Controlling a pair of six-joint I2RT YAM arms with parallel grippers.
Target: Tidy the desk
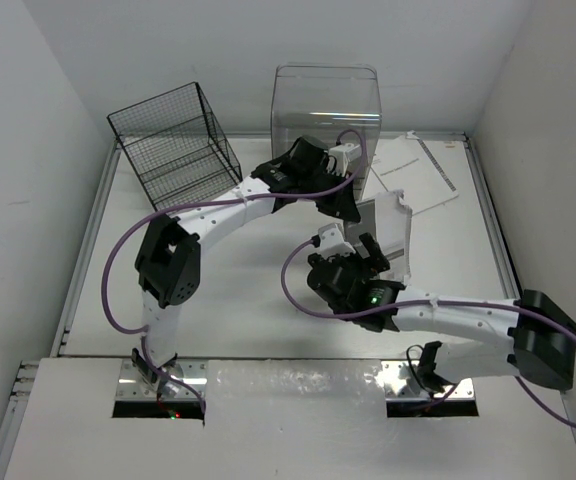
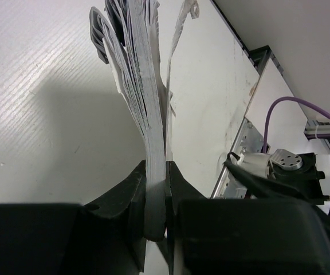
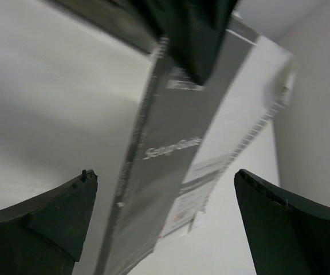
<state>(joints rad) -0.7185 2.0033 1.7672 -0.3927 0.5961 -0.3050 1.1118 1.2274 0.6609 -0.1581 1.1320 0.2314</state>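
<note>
My left gripper (image 1: 346,206) is shut on the edge of a thick white booklet (image 1: 390,226) and holds it on edge above the desk (image 1: 248,295). The left wrist view shows the booklet's pages (image 2: 145,86) pinched between the black jaws of the left gripper (image 2: 156,197). My right gripper (image 1: 365,250) stands wide open just in front of the booklet. In the right wrist view the cover reading "Setup Guide" (image 3: 176,143) hangs ahead of the right gripper (image 3: 165,175), between its spread fingers and touching neither.
A black wire basket (image 1: 173,145) stands at the back left and a clear plastic bin (image 1: 326,105) at the back middle. Loose white printed sheets (image 1: 416,170) lie at the back right. White walls close in on both sides.
</note>
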